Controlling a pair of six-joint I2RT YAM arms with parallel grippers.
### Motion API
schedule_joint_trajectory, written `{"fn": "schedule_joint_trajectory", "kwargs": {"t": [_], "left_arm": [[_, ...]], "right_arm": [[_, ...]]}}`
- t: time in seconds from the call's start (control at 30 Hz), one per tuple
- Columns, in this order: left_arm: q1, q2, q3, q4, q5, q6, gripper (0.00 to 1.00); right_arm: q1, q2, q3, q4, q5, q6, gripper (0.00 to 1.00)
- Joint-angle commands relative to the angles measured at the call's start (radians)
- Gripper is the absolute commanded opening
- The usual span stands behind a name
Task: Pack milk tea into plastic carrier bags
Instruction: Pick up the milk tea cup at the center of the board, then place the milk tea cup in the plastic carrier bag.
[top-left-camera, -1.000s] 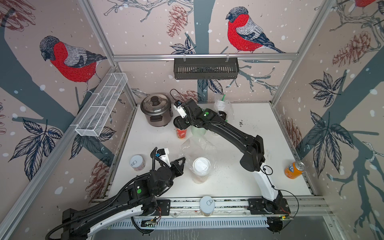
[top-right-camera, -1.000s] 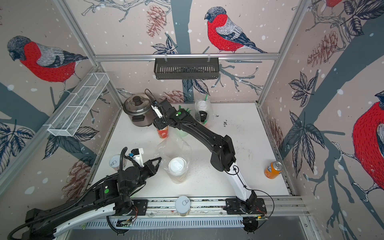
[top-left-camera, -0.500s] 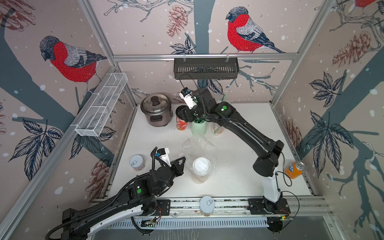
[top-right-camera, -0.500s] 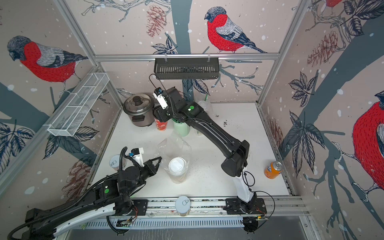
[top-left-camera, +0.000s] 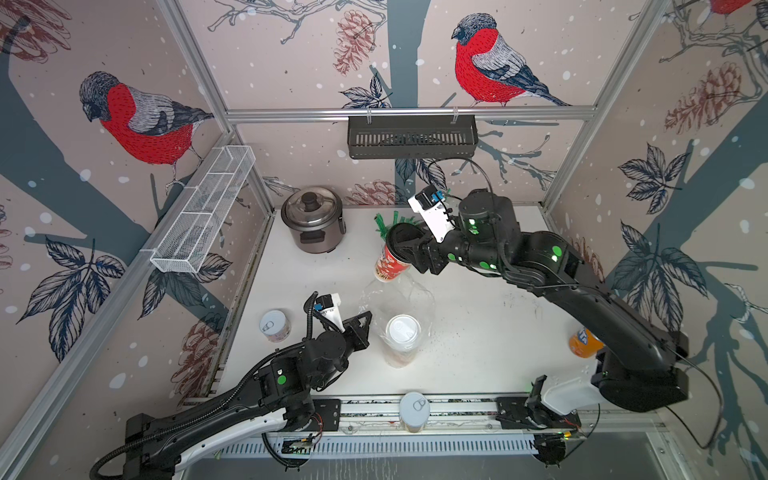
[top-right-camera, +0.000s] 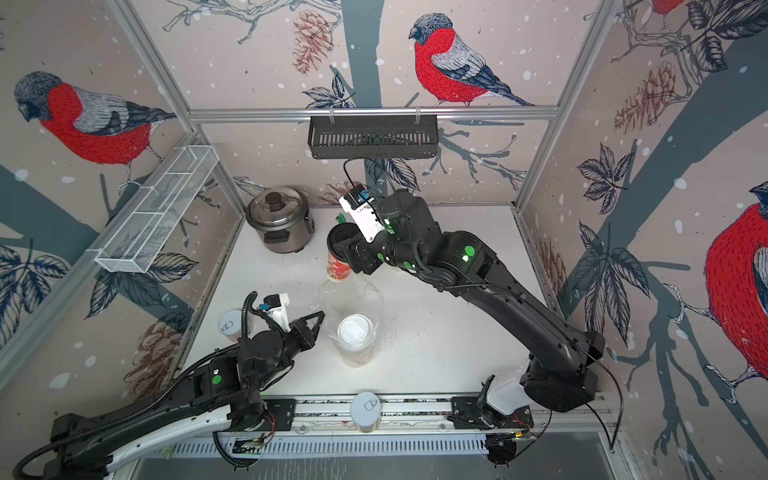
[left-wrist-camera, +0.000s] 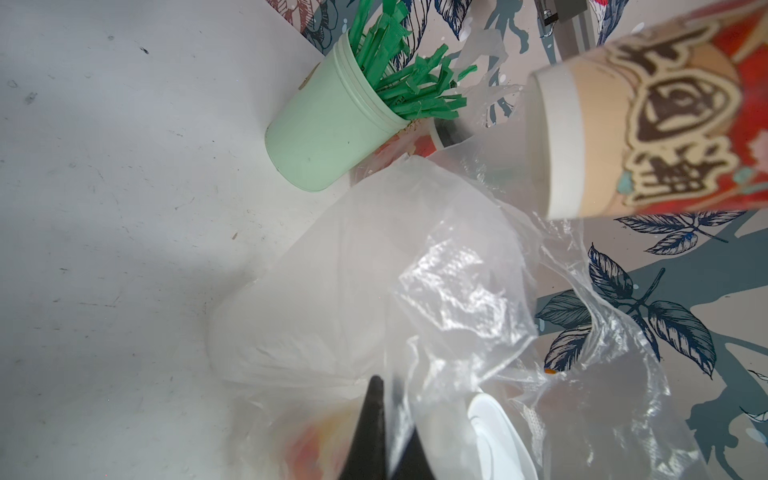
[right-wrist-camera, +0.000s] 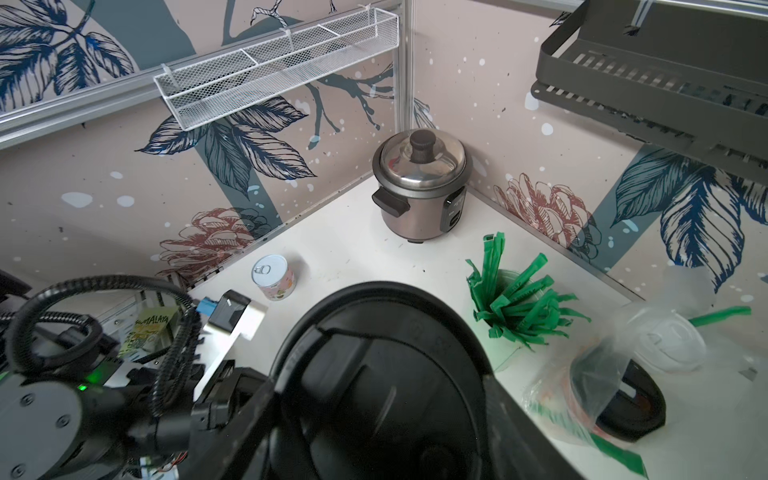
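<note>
**A:** How far along is the packing?

**B:** About three parts in four, I'd judge. In the right wrist view a second carrier bag (right-wrist-camera: 611, 374) at the back of the worktop (top-left-camera: 478, 324) shows a black-lidded cup (right-wrist-camera: 623, 399) and a white lid (right-wrist-camera: 669, 340) through its film. That one looks filled.

**A:** And the bag in the middle?

**B:** The clear carrier bag (top-left-camera: 399, 293) has a white-lidded cup (top-left-camera: 402, 332) standing upright in it. The left hand (top-left-camera: 365, 318) is clenched at the bag's near rim. In the left wrist view, film bunches round its fingertips (left-wrist-camera: 374, 415), so it seems to be pinching the mouth open.

**A:** Where's the fourth cup?

**B:** The right hand (top-left-camera: 409, 253) is grasping it just under its black lid. This red cup (top-left-camera: 384, 268) hangs clear of the worktop, near the pale green cup of straws (left-wrist-camera: 332, 137) and above the far rim of the bag's mouth. It isn't inside yet.

**A:** So what's left?

**B:** As I read it, the red cup has to go down beside the white-lidded cup, and then both hands let go. The pull-tab can (top-left-camera: 273, 326) by the left arm, the rice cooker (top-left-camera: 311, 220) and the orange soda can (top-left-camera: 582, 343) don't belong to the job.
</note>
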Motion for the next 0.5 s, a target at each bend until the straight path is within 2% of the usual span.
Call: {"fn": "schedule_joint_trajectory", "kwargs": {"t": [0.0, 0.2, 0.47], "left_arm": [[-0.001, 0.013, 0.018, 0.022, -0.026, 0.007, 0.00], [-0.001, 0.015, 0.027, 0.016, -0.038, 0.005, 0.00], [-0.001, 0.015, 0.027, 0.020, -0.027, -0.001, 0.00]], "right_arm": [[0.022, -0.060, -0.063, 0.035, 0.022, 0.048, 0.59], [0.042, -0.106, -0.174, 0.063, -0.004, 0.087, 0.59], [0.042, -0.073, -0.239, 0.116, 0.024, 0.082, 0.58]]}}
